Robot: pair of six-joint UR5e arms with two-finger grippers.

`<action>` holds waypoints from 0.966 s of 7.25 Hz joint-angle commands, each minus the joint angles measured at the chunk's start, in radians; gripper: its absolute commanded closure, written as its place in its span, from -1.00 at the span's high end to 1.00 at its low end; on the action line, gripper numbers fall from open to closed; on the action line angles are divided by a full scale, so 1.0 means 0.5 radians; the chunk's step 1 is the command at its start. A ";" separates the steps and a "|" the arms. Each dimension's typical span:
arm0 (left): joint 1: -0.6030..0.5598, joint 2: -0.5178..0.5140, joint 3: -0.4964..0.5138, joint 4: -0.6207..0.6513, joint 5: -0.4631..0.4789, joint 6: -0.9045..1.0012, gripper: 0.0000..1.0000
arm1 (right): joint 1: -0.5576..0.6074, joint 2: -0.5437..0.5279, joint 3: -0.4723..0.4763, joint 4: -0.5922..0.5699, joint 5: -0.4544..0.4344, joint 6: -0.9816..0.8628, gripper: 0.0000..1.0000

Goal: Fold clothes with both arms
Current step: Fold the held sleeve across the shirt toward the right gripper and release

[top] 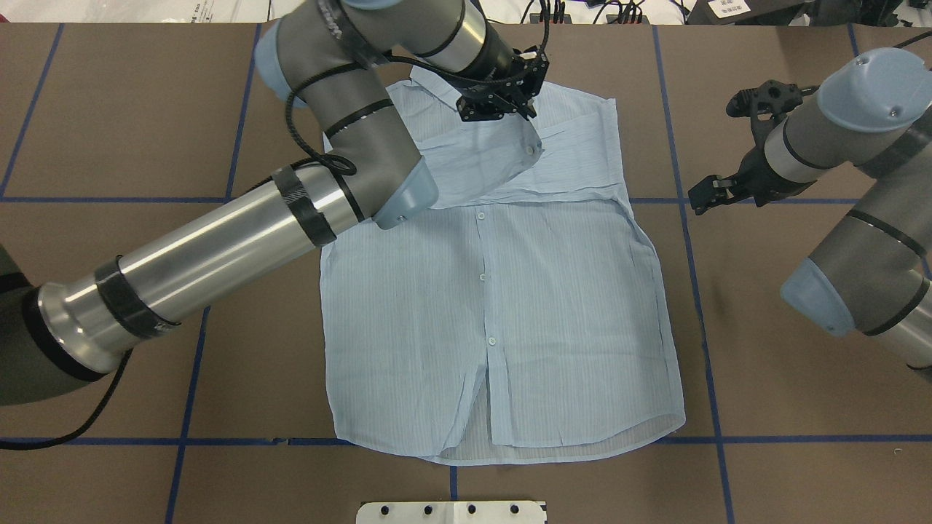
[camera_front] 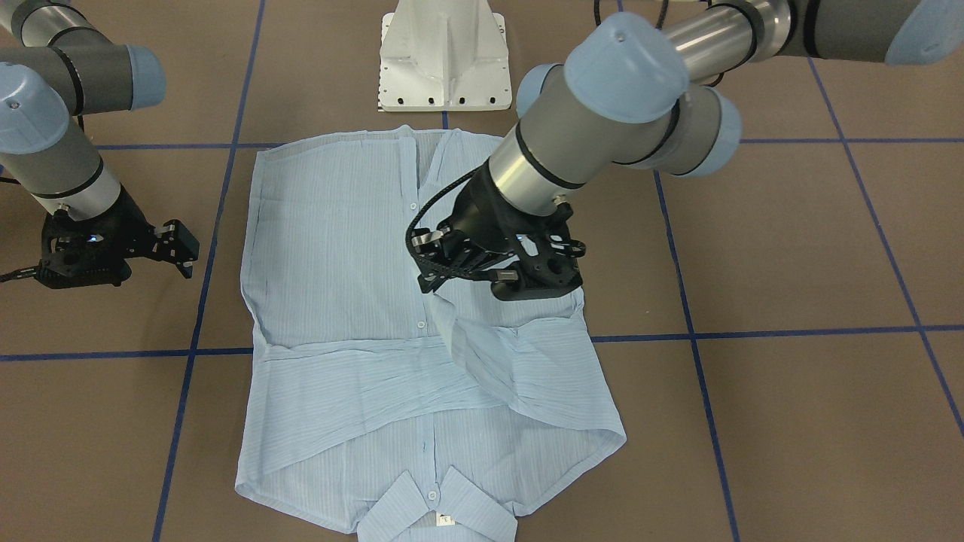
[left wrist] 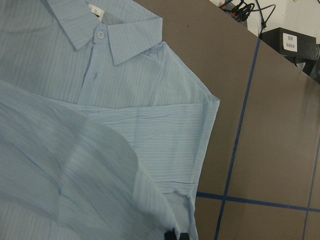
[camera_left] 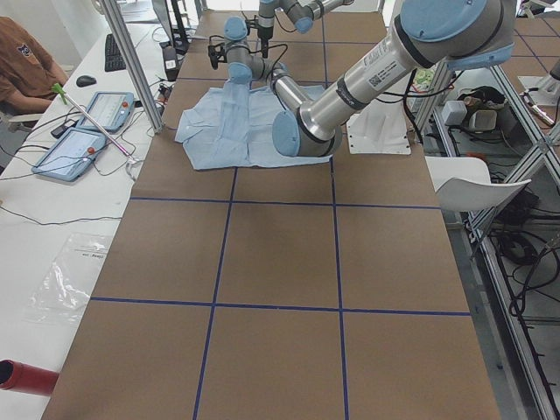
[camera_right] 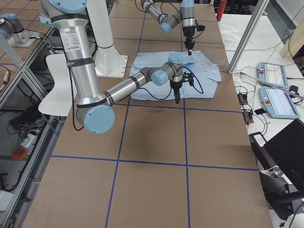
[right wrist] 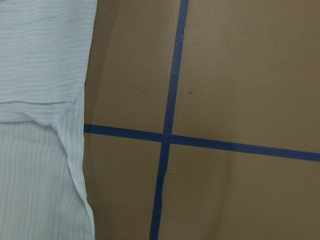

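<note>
The pale-blue striped shirt (camera_front: pixel 339 256) lies flat and front-up on the brown table, collar (camera_front: pixel 437 512) on the side away from the robot; it also shows in the overhead view (top: pixel 510 306). One sleeve (camera_front: pixel 354 380) lies folded across the chest. My left gripper (camera_front: pixel 439 290) is above the chest, shut on the other sleeve (top: pixel 480 160), which it holds lifted over the shirt; its cuff hangs under the gripper (top: pixel 526 110). In the left wrist view the fingertips (left wrist: pixel 175 235) pinch the fabric. My right gripper (top: pixel 703 196) is open and empty, off the shirt's edge (right wrist: pixel 75 150).
The white pedestal base (camera_front: pixel 444 60) stands at the robot's side of the table. Blue tape lines (camera_front: pixel 203 286) grid the brown tabletop. A person (camera_left: pixel 22 61) and tablets (camera_left: pixel 87 131) are at a side bench beyond the table's far edge.
</note>
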 commanded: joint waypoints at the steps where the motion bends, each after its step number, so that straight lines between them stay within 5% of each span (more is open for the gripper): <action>1: 0.061 -0.056 0.193 -0.141 0.128 -0.024 -1.00 | 0.000 0.005 -0.001 0.000 -0.001 0.003 1.00; 4: 0.085 -0.059 0.258 -0.230 0.181 -0.030 -1.00 | 0.000 0.011 -0.004 0.000 -0.001 0.003 1.00; 5: 0.149 -0.062 0.273 -0.321 0.254 -0.033 -0.71 | 0.000 0.014 -0.001 0.003 0.008 0.006 1.00; 6: 0.214 -0.059 0.279 -0.404 0.300 -0.033 0.77 | 0.000 0.023 -0.001 0.003 0.014 0.006 1.00; 7: 0.257 -0.056 0.276 -0.502 0.304 -0.033 0.99 | 0.000 0.023 -0.004 0.003 0.014 0.000 1.00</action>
